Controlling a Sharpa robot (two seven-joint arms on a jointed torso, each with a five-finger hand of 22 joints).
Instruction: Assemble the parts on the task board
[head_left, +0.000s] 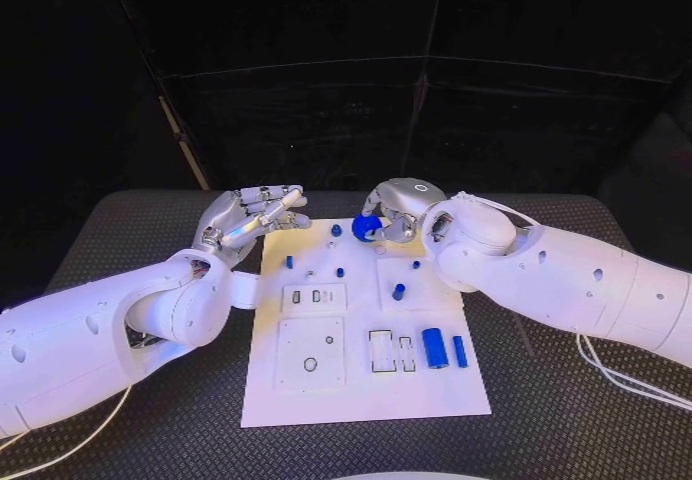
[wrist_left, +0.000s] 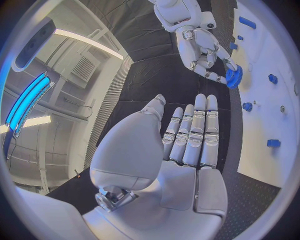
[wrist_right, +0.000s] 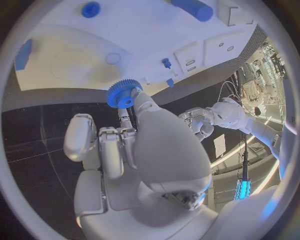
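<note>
Head view shows the white board lying flat in the middle of the black table, with both hands raised at its far end. The right hand holds a blue gear at the board's far edge; in the right wrist view the gear sits at the tips of the fingers, pinched there and seen almost face-on, with its toothed rim and centre hole clear of the palm. The left wrist view shows the same gear caught at the fingertips of the right hand, just off the board's edge.

The left hand hovers beside the board's far left corner, holding nothing; its fingers lie straight and close side by side, the thumb standing apart.

On the board, small blue pegs stand in the far half, and a blue cylinder lies beside a thinner blue bar near the right edge.
</note>
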